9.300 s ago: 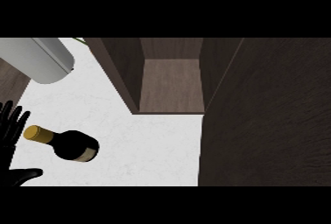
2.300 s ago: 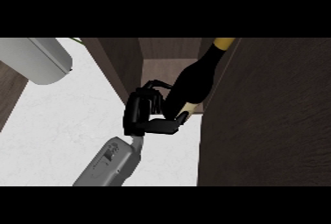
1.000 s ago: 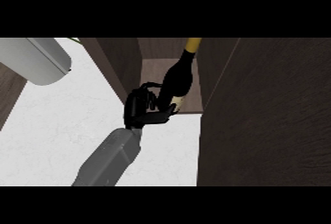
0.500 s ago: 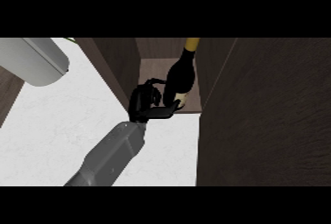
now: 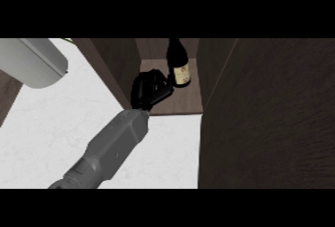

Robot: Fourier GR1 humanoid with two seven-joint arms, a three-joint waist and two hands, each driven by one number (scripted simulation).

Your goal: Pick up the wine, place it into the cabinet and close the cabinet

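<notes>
The robot is on the step of putting the wine bottle (image 5: 179, 66) into the cabinet (image 5: 163, 99). The bottle stands up straight on the cabinet floor, near the top middle of the frame. Its neck goes up out of view.

One hand (image 5: 152, 88) is inside the cabinet, just to the left of the bottle. Which hand it is, I can't be sure, but the arm comes up from the lower left, so I think it is the left one. Its fingers are curled in toward the bottom of the bottle. It is too dark there to tell if they hold the bottle or have let go.

Next, I think the hand needs to let go, pull back out, and then swing the dark door (image 5: 268, 115) on the right side shut.
</notes>
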